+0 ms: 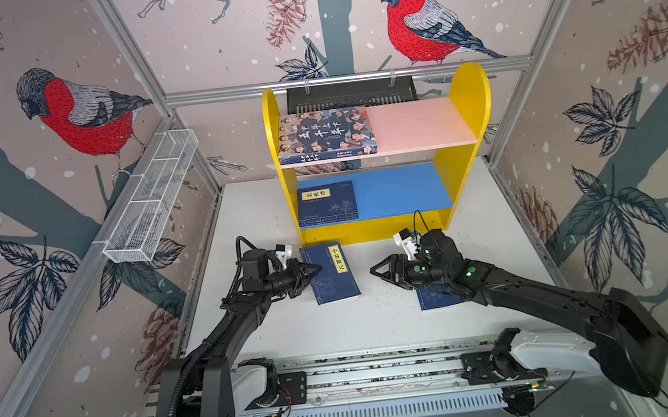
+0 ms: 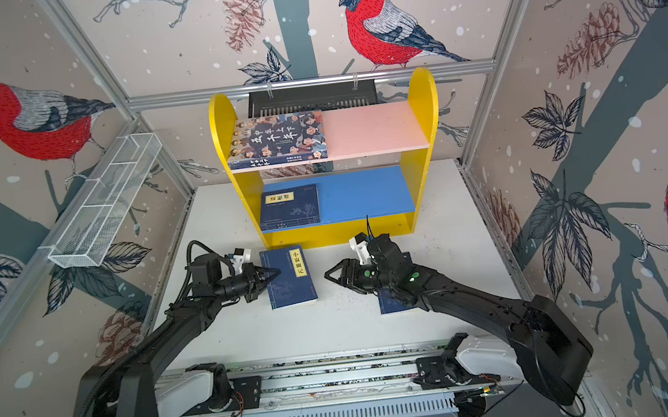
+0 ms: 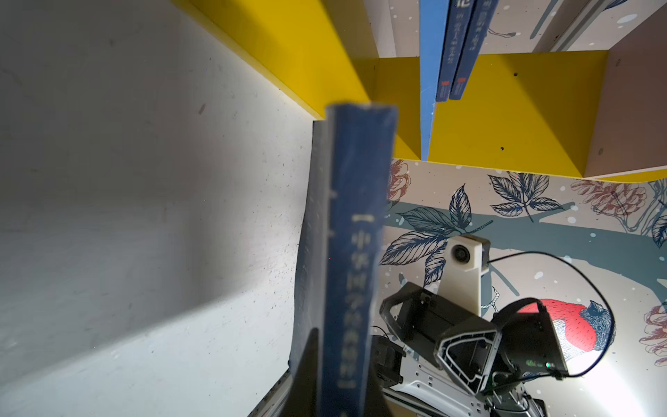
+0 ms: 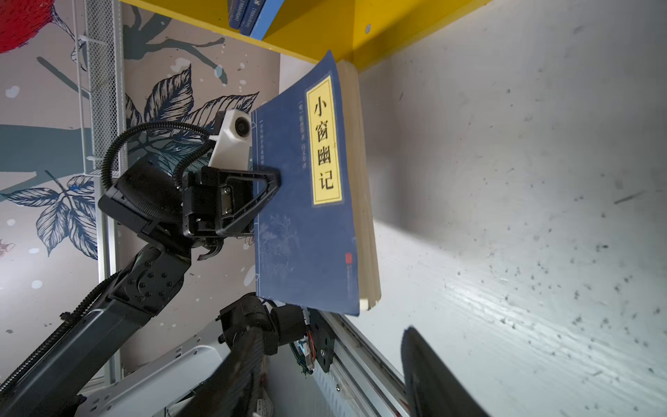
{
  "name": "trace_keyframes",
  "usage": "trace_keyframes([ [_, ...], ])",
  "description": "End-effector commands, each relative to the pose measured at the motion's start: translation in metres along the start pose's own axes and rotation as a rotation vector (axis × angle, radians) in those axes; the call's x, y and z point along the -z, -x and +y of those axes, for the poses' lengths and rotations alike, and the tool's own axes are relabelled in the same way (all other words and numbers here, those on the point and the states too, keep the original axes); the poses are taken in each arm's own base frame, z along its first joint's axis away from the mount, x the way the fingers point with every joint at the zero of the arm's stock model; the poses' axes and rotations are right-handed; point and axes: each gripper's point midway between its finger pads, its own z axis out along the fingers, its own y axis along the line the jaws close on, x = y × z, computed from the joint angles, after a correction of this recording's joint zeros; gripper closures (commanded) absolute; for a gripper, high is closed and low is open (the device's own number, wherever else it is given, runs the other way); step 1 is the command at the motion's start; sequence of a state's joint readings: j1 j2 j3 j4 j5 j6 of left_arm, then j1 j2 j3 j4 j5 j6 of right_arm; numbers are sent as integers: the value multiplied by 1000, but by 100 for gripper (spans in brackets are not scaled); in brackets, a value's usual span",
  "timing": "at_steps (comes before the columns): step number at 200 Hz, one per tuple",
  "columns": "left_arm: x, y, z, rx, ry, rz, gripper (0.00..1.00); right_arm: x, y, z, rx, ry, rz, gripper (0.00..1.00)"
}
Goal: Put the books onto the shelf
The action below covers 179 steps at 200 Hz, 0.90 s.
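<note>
Left tool point(image 1: 318, 268) pinching book point(image 1: 333, 287), right tool point(image 1: 375, 273) spread

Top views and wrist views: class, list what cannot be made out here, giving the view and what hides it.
- Navy book under the right arm: both top views, the arm covers its title.
- Held book, spine: left wrist view, lettering blurred, too close to the lens.
- Stack on the blue lower board: left wrist view, spines cut off by the picture's edge; count beyond two unclear.
</note>
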<state>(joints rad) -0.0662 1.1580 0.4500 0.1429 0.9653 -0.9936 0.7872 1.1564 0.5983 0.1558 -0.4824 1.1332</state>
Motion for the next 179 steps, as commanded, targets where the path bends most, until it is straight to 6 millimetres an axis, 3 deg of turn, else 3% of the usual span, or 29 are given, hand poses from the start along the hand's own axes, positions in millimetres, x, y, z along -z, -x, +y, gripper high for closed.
trace_keyframes([
  [1, 1, 0, -11, -8, -22, 31, 100, 2, -2, 16, -20, 45, -50, 37],
  [62, 12, -8, -17, -46, -20, -2, 100, 11, -19, 17, -34, 66, -97, 35],
  [97, 20, -5, -23, -105, -18, -48, 100, 1, -33, 33, -19, 120, -56, 34],
  [151, 29, 3, -24, -54, -56, -111, 100, -21, -51, 53, -37, 163, -33, 30],
  [179, 29, 1, -26, 0, -77, -103, 100, -30, -47, 57, -78, 207, -62, 29],
])
